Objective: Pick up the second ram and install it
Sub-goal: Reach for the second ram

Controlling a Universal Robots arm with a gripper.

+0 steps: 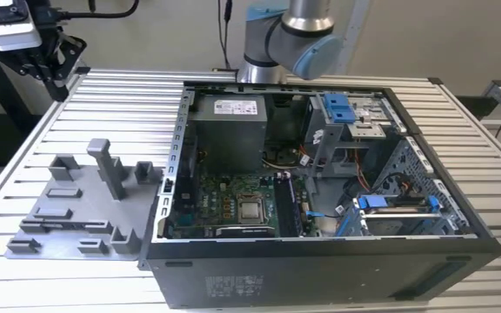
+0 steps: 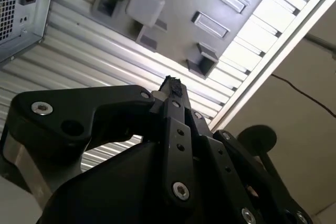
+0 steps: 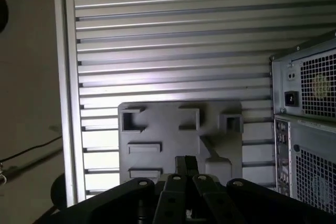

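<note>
The claw [image 3: 186, 164] hangs high above the tray [image 1: 89, 205], its two fingers pressed together at the tip; in both wrist views the tray lies beyond the fingertips. In the exterior view a thin dark strip that I take for the ram [image 1: 66, 225] lies flat in the long slot along the tray's near edge, though it is too slight to be sure of; the claw is well apart from it. The one tray sits on the slatted table [image 1: 102, 98], just beside the one open case [image 1: 320, 261], on the exterior view's left; one upright post rises from its far half. The case's side wall stands between the tray and the board [image 1: 224, 195]. Inside the case I count one power supply [image 1: 229, 127] at the far end; one processor socket [image 1: 252, 210]; a dark stick [image 1: 284, 202] upright just beside the socket; two blue brackets [image 1: 338, 107]. One arm [image 1: 294, 45] rises behind the case; one camera [image 1: 7, 26] hangs at the far corner on the exterior view's left.
</note>
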